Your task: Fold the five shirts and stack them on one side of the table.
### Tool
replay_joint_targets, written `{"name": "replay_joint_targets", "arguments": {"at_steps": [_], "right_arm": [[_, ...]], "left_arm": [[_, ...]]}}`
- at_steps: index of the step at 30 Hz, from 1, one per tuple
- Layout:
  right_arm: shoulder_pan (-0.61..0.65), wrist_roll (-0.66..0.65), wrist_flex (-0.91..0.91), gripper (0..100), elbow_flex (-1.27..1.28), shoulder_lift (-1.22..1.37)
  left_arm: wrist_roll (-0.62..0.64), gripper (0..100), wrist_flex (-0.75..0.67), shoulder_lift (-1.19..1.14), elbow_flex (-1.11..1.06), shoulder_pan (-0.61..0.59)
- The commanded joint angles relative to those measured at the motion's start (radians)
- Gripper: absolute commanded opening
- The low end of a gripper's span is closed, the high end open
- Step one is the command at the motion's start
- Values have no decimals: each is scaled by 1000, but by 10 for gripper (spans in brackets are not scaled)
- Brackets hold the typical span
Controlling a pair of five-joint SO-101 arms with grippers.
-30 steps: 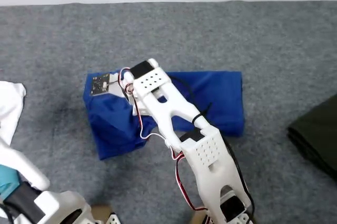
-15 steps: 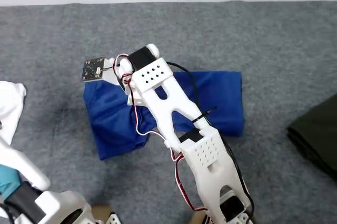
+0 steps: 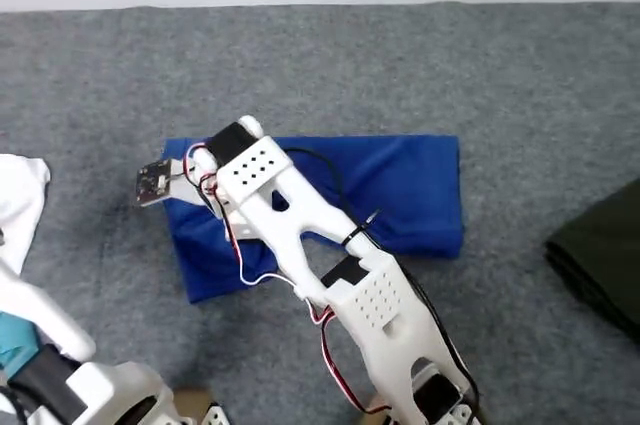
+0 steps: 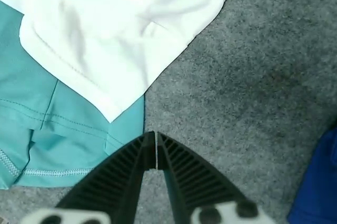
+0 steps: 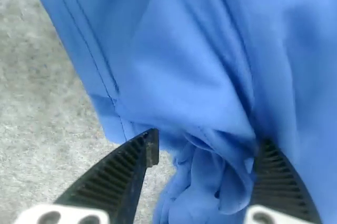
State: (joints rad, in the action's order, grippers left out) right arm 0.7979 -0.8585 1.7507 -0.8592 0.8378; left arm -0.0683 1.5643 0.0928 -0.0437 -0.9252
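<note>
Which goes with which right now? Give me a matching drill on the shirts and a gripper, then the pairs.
Column one:
1. blue shirt
2. white shirt
3. teal shirt
4. left gripper

Column two:
A. shut, tips over the grey table cover
B. partly covered by another shirt
C. bunched between the open fingers of the right gripper
D. lying on top of another shirt

Pairs: 1-C, 2-D, 3-B, 4-A

Blue shirt point(image 3: 400, 185), white shirt point(image 4: 121, 23), teal shirt point(image 4: 31, 124)
</note>
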Motion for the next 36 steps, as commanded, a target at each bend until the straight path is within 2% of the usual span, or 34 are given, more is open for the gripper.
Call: {"name": "replay_joint_targets", "arguments": {"at_steps": [1, 5, 9, 15, 21, 26, 31, 36], "right_arm": [[-4, 15, 44, 299, -3, -79], [-39, 15, 44, 299, -2, -154], [-133, 35, 42, 299, -2, -225], [-346, 86, 42, 299, -6, -240], [-521, 129, 22, 299, -2, -186], [-578, 129, 18, 299, -8, -54], [-630, 129, -51, 298, -8, 45], [-668, 129, -137, 197, -8, 104]], "left_arm": [[2, 19, -8, 12, 7, 21], [-46, 11, 52, 20, 10, 106], [-46, 3, 52, 69, 7, 198], [-48, 3, -32, 41, 5, 344], [-41, 3, -129, -100, 12, 502], [-40, 3, -196, -222, 13, 641], [-40, 3, -206, -287, 36, 720], [-40, 3, -209, -322, 88, 729]]}}
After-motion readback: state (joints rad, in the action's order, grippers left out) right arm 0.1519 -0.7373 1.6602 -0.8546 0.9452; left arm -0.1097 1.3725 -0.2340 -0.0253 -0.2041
